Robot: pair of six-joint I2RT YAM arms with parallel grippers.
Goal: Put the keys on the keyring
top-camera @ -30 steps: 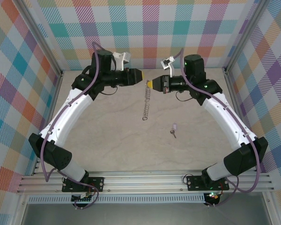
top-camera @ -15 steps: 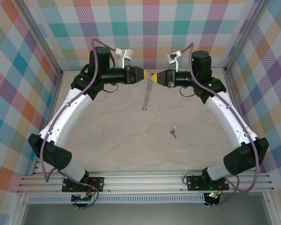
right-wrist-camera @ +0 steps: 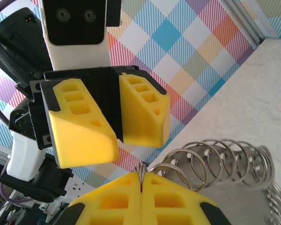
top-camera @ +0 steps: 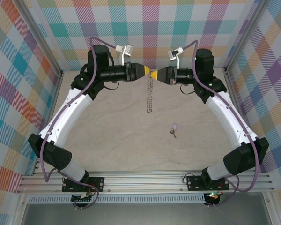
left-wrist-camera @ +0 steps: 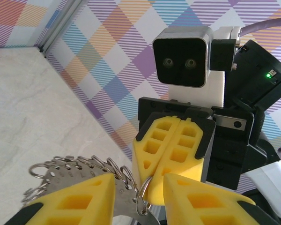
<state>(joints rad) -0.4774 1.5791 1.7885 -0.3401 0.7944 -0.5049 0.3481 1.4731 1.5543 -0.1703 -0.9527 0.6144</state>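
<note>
Toward the back middle of the surface [top-camera: 107, 136], raised above it, the left claw [top-camera: 145, 71] points rightward with its jaws part-way apart, astride the top links of the keyring [top-camera: 150, 96]. I cannot tell whether its pads press on the wire. From there the keyring dangles as a slack string of silvery wire loops. It looks light and likely to swing, though each loop looks stiff and springy, so one top loop braced from both sides seems the best hold. Nose to nose with the left one, the right claw [top-camera: 156, 74] is fully closed, pinching one thin loop. Further right and nearer the arms, the key [top-camera: 174, 129] lies flat, well apart from the ring. It looks tiny, light and slippery, best pinched across its pale head.
</note>
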